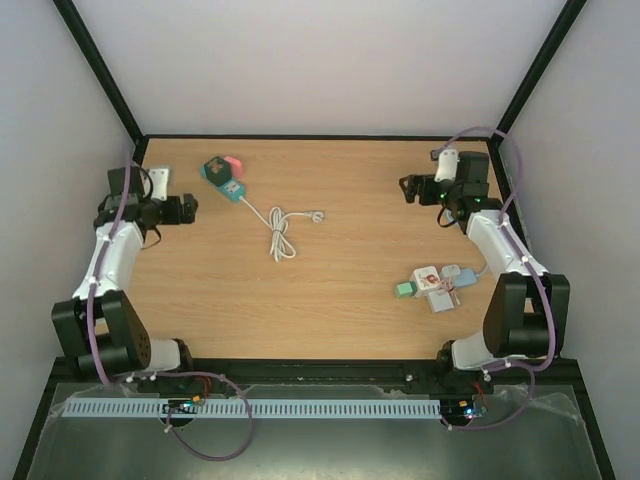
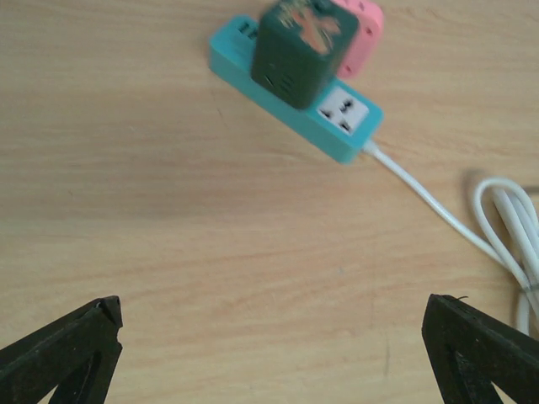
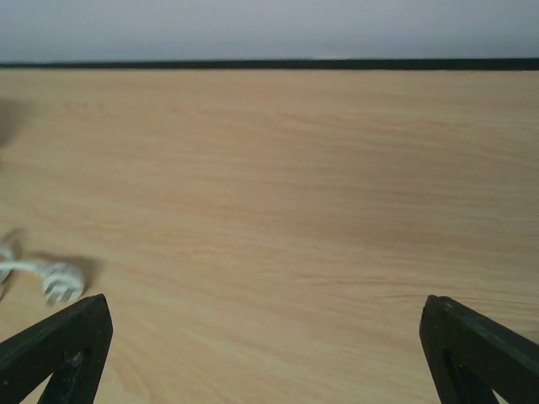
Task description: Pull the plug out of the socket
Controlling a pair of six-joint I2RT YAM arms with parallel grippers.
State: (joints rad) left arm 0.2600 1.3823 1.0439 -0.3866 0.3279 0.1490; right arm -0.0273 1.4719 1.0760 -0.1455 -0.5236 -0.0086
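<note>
left pincer (image 1: 192,208): its two black fingers are wide apart and hold nothing. It hangs over the bare wood near the socket strip and does not touch it.
right pincer (image 1: 404,188): its fingers are wide apart too, with nothing between them. It is on the far right side, well away from the strip.
socket strip (image 2: 337,118): blue-green and long. It lies flat on the far left part of the table (image 1: 350,330).
green plug (image 2: 296,46): a dark green block that sits on top of the strip. One free socket shows beside it.
pink block (image 2: 362,29): just behind the green plug. I cannot tell if it is in the strip.
white wire (image 1: 280,235): comes out of the strip's end and lies in loops mid-table.
white plug (image 3: 61,284): at the wire's end, loose on the wood.
small blocks (image 1: 430,283): a little bunch lies close by the right arm.
</note>
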